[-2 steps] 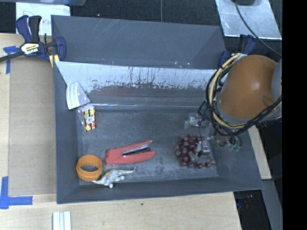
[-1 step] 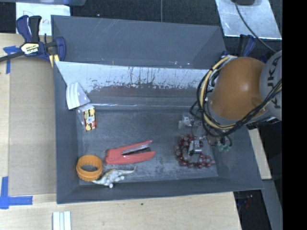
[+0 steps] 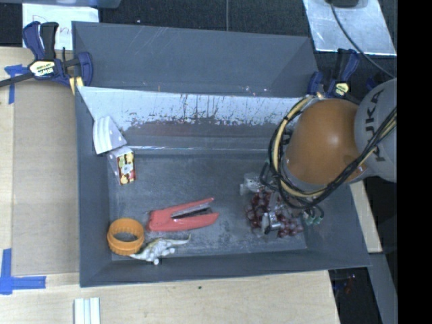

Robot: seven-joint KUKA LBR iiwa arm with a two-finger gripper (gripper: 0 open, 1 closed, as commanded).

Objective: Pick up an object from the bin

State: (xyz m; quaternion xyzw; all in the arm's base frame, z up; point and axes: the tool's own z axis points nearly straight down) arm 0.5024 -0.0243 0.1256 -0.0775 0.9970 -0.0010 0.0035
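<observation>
Camera view: orange-covered wrist [image 3: 317, 147] above dark red bunch [image 3: 258, 214]

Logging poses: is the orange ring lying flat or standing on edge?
Lying flat: the orange ring shows its whole round opening facing up toward the camera.

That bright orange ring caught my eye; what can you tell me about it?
The orange ring looks like a thick plastic hoop, open in the middle, lying flat on the bin's floor near its lower left corner in the view. A small white thing lies against its lower right side; a red tool sits close on its right.
</observation>
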